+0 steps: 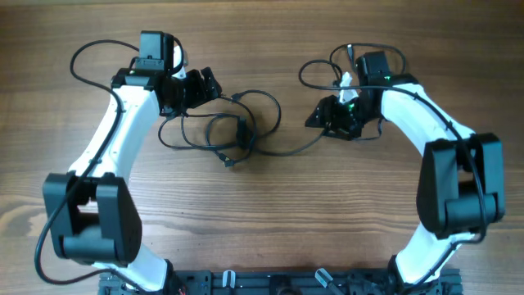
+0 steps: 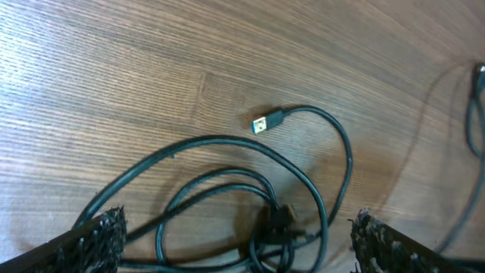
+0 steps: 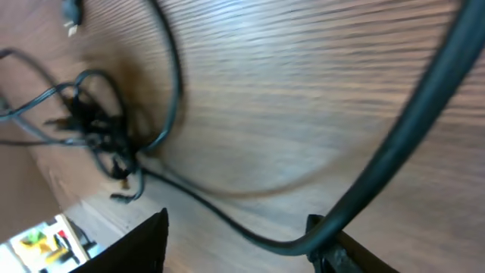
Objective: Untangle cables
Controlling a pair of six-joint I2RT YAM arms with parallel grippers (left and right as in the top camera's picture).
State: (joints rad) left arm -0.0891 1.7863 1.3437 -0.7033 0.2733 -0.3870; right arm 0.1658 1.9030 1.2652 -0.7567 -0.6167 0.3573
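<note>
The left gripper (image 1: 202, 88) is seen with its jaws spread wide, poised at the far left edge of the cables (image 1: 219, 131). These are heaped in tangled loops on the wooden table (image 1: 270, 213), left of centre. One strand is stretched rightward to the right gripper (image 1: 325, 115), whose jaws are parted, the strand passing close beside one finger (image 3: 345, 256).

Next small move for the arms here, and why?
Probably move the right gripper, still open, left along the cable strand to the knot before closing. Its jaws stand apart, with that strand running between them close to one finger and leading back to the knot. The left gripper hangs open over the loops, so neither arm grips anything yet.
</note>
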